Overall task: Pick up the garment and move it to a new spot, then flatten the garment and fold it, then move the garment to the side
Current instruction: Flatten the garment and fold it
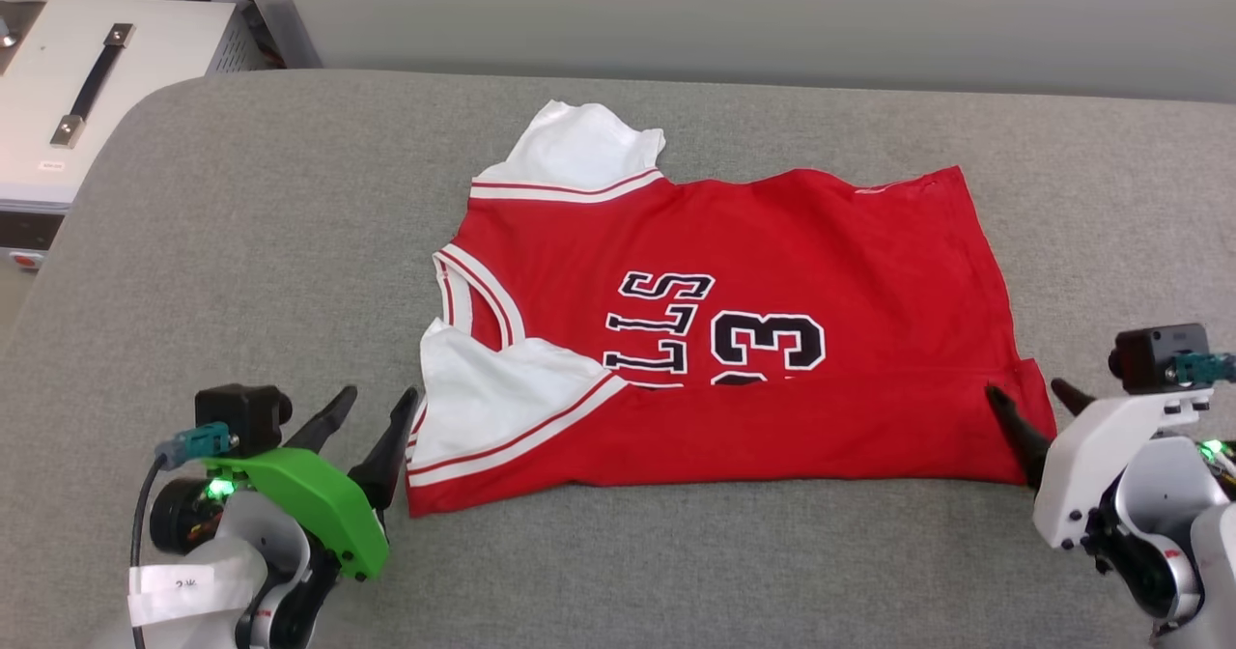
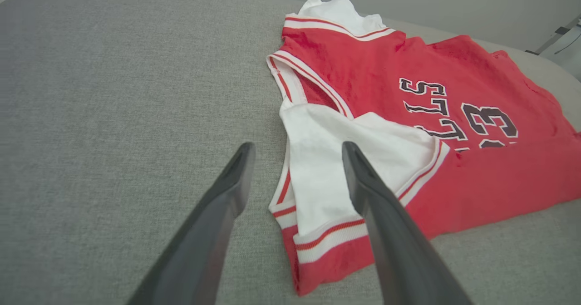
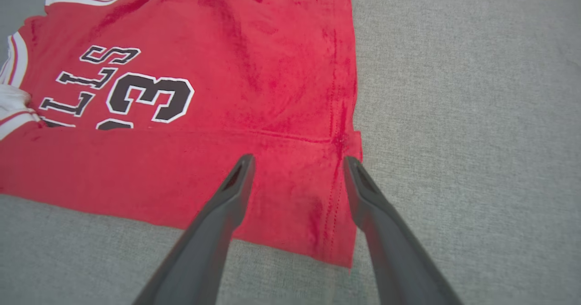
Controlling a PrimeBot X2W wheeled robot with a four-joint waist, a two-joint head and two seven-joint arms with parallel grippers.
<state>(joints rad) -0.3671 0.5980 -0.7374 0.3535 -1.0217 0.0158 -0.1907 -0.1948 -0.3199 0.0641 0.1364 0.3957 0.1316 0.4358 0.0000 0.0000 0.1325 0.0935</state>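
Lying across the middle of the grey cushioned surface [image 1: 241, 243], the red jersey [image 1: 821, 243] has its neck toward the robot's left and its hem toward the right. Its near long edge is folded up over the front, and this red flap [image 1: 772, 437] covers the lower part of the black lettering [image 1: 666, 325] and of the white-outlined number [image 1: 768, 340]. One white sleeve [image 1: 579, 147] sticks out at the far side. The other white sleeve [image 1: 502, 398] lies turned in on the chest, its striped trim slanting down toward the near edge.

The left gripper [image 1: 381, 395] sits at the jersey's near left corner with its jaws spread wide and nothing between them. In the head view its inner finger tip is just beside the sleeve's striped cuff; in the left wrist view that finger crosses over the white cloth, and contact cannot be judged.

The right gripper [image 1: 1024, 388] is at the near hem corner, also fully spread and gripping nothing. In the right wrist view one finger lies over the red flap and the other at the hem's stitched edge, over the grey surface.

A white case [image 1: 97, 79] with a black handle stands beyond the surface's far left corner.
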